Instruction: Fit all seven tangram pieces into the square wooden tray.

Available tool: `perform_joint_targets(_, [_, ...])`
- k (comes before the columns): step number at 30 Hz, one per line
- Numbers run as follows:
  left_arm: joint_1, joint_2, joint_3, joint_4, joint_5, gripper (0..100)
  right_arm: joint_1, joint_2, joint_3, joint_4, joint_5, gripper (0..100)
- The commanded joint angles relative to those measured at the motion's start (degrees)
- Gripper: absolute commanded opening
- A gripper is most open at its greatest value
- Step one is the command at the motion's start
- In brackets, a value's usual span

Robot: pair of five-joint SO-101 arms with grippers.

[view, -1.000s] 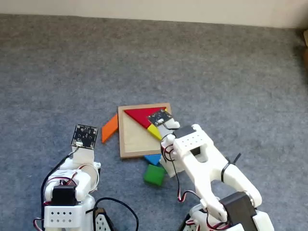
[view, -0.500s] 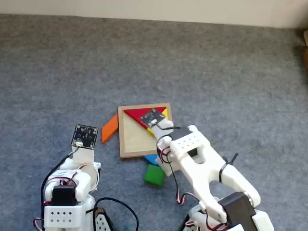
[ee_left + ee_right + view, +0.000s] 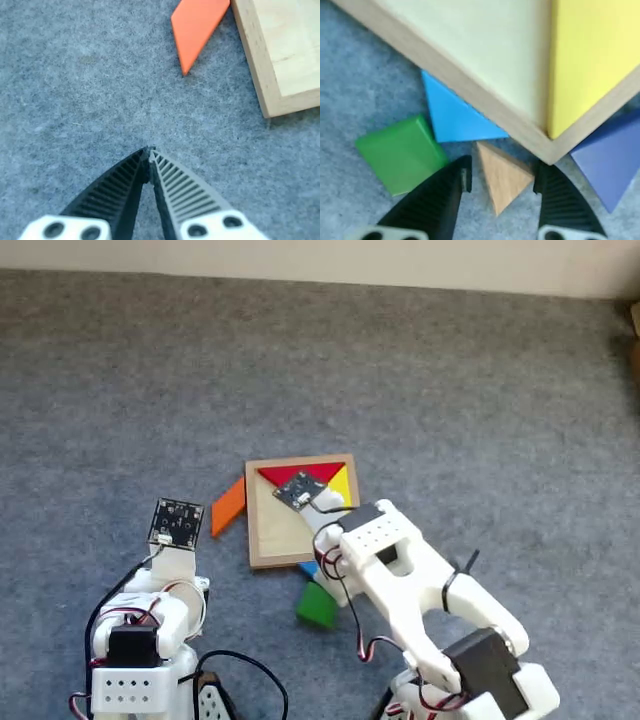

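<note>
We see the right gripper spread wide over the tan triangle, the left gripper pinched together, empty.

The left gripper hangs low over the grey carpet, its two ribbed dark fingers pressed together to a single point with nothing between them. Out past the tip lies the orange piece, a flat slanted shape with its sharp corner aimed back toward the gripper. It sits just beside the outer wall of the wooden tray, whose pale corner rests on the carpet, well apart from the fingers.
</note>
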Motion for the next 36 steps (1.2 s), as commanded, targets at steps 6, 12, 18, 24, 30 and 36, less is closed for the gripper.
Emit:
perform_joint_targets(6, [-0.7, -1.5, 1.2, 0.4, 0.2, 1, 1.5, -0.3, -3.5, -0.2, 1.1, 10.4])
perform_joint_targets(12, [-0.7, -1.5, 1.2, 0.4, 0.2, 1, 1.5, -7.3, -3.1, -0.2, 1.1, 6.0])
perform_joint_targets(18, [-0.7, -1.5, 1.2, 0.4, 0.2, 1, 1.5, -13.1, -3.5, 4.2, 1.1, 5.6])
perform_joint_targets(24, [-0.7, -1.5, 1.2, 0.4, 0.2, 1, 1.3, -19.5, -3.5, 8.0, 1.1, 5.6])
perform_joint_targets(30, [-0.7, -1.5, 1.2, 0.4, 0.2, 1, 0.7, -19.8, -5.7, 2.6, 7.5, 5.6])
perform_joint_targets(36, [-0.7, -1.5, 1.2, 0.4, 0.2, 1, -1.2, -19.8, -5.6, -9.1, 10.5, 5.6])
